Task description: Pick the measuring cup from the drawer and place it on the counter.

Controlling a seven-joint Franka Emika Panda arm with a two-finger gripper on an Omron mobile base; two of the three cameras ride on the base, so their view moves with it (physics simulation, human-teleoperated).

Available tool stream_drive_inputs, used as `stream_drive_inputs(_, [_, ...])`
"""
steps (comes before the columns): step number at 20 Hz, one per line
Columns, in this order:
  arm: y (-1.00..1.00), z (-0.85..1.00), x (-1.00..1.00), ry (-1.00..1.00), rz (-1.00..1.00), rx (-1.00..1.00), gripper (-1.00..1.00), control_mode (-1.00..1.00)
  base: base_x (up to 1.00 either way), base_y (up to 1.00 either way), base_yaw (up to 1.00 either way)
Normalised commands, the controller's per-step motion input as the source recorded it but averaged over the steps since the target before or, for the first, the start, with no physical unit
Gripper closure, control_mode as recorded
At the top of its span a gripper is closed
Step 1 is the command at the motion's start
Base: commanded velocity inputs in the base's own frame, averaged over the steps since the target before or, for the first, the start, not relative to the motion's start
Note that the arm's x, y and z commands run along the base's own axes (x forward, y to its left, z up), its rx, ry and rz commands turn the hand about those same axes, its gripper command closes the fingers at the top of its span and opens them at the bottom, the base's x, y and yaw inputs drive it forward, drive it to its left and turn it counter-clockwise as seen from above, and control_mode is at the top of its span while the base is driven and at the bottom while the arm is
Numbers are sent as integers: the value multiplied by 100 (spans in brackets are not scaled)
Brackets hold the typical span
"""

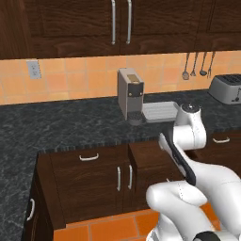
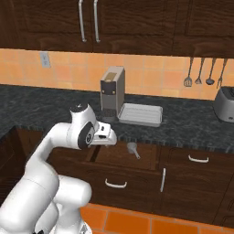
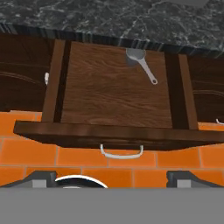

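The drawer [image 3: 113, 92] is pulled out, its flat brown floor [image 2: 119, 157] exposed below the counter edge. The measuring cup [image 3: 135, 55] lies at the drawer's back right, close under the counter lip, its thin handle pointing toward the drawer front; it appears as a small grey cup [image 2: 133, 147] in the right base view. My gripper [image 3: 113, 178] hovers above the drawer's front edge, looking down into it, open, with nothing between its fingertips [image 3: 42, 176]. The black speckled counter [image 1: 70, 122] runs along the wall [image 2: 192, 124].
A coffee machine [image 1: 130, 94] [image 2: 112, 90] stands on the counter next to a grey metal tray [image 1: 160, 111] [image 2: 140, 114]. A toaster [image 1: 227, 88] sits at the right, with utensils [image 2: 203, 73] hanging on the wall. The floor [image 3: 183, 157] is orange tile.
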Motion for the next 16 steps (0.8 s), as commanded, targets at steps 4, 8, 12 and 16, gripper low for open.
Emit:
stream_drive_inputs(4, [-34,-79,65,6,0,1,-100,-100,0,0,0])
stream_drive_inputs(8, [-26,-46,53,19,0,15,-100,-100,0,0,0])
stream_drive_inputs(12, [-6,-47,42,15,0,9,-100,-100,0,0,0])
stream_drive_inputs(16, [0,-52,46,16,0,1,-100,-100,0,0,0])
